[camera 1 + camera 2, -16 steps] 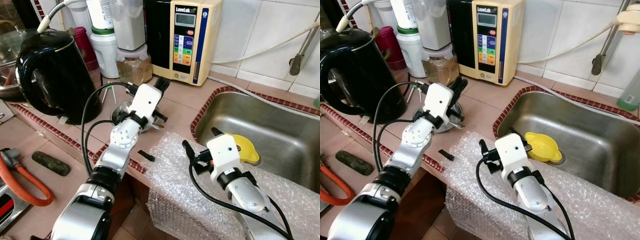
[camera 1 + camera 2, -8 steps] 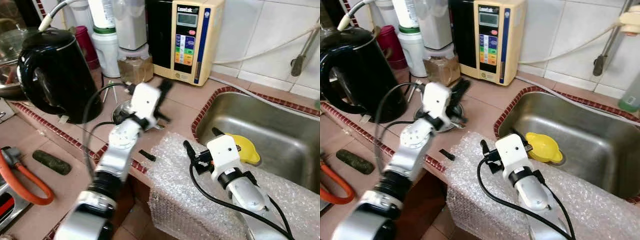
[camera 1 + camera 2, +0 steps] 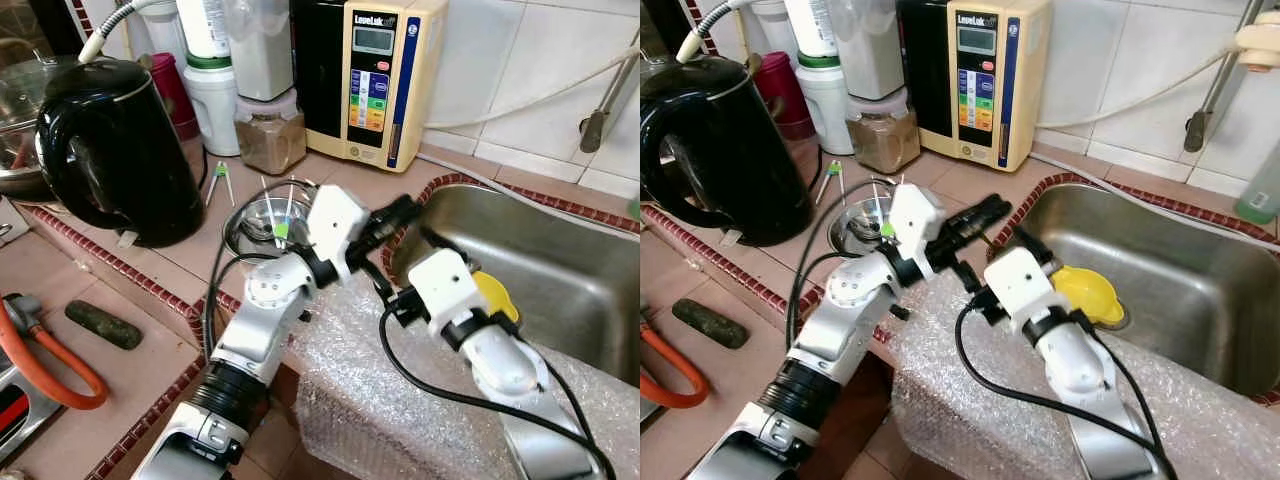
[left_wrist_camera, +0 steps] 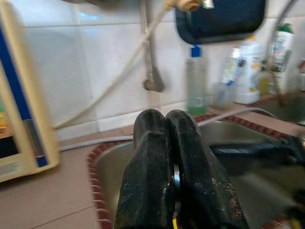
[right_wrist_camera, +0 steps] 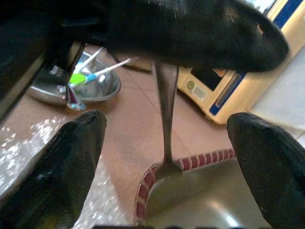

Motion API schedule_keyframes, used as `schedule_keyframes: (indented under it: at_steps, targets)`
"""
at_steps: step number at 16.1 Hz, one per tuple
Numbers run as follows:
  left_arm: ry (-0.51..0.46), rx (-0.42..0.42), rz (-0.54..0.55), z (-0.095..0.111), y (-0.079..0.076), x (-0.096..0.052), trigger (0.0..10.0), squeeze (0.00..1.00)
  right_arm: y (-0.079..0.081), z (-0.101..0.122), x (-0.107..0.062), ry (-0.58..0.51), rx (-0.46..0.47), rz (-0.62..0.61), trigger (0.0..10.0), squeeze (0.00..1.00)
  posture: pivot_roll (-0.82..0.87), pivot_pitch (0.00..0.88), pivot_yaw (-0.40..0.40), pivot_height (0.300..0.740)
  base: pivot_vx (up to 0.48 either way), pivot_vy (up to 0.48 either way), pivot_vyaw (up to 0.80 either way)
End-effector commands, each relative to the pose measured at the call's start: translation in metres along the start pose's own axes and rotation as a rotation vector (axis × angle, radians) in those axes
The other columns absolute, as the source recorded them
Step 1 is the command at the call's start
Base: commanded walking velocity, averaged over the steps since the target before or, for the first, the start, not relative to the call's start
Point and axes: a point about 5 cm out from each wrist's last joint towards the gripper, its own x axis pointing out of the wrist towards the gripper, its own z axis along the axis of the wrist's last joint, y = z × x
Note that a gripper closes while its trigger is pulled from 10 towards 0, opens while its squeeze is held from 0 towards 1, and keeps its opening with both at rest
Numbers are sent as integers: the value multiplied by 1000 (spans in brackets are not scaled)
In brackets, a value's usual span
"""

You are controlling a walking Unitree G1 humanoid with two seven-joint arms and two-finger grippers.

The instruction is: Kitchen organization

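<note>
I am holding a spoon (image 5: pixel 165 121) pinched in my left end effector (image 3: pixel 395 213), fingers pressed together, its bowl hanging at the sink (image 3: pixel 560 270) rim. My right end effector (image 5: pixel 167 143) is waiting spread wide on either side of the handle. For a clean handover I am judging it best to centre the handle between those fingers before closing, and to release left only afterwards.

Both arms silver metal, white boxy wrist housings, black ribbed collars at the joints. Left gripper (image 3: pixel 400 211): two long black fingers (image 4: pixel 183 157), textured and scuffed. Right gripper (image 3: pixel 992 262): rounded black pads (image 5: pixel 71 157). Loose black cables loop off each wrist toward 6 o'clock. Forearm fasteners possibly screws, too small.
</note>
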Motion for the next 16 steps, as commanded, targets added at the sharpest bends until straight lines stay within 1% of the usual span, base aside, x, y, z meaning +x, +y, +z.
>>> schedule_keyframes:
  at_steps: [1,2,3,4,5,6,9,11,16]
  targets:
    - [-13,-28,-44,7,-6,2,0,0,-2,-1,5,-6,-26,16,10000,0,-30,0,44,740,0,0,0]
    - [-13,-40,-51,7,-6,1,0,0,-3,-2,6,-8,-28,19,10000,0,-30,0,44,740,0,0,0]
    - [-14,-32,-78,9,-9,2,0,0,-5,-3,11,-13,-13,21,10000,0,-29,0,47,740,0,0,0]
    - [-20,-33,-92,11,-11,2,0,0,-8,-5,17,-19,30,25,10000,0,-30,0,50,740,0,0,0]
    - [-20,-37,-98,12,-12,3,0,0,-8,-7,22,-20,42,42,2667,0,-29,0,50,740,0,0,0]
    - [-22,-39,-100,13,-13,3,0,0,-7,-7,25,-21,53,54,0,0,-28,0,51,740,0,0,0]
    - [-22,-46,-108,14,-14,4,0,0,-4,-7,34,-28,54,91,0,0,-26,0,52,740,0,0,0]
    - [-21,-52,-112,15,-14,4,0,0,1,-9,40,-28,46,143,0,0,-23,0,54,740,0,0,0]
    - [-18,-54,-115,16,-14,3,0,0,12,-23,35,31,47,263,0,0,-25,0,57,740,0,0,0]
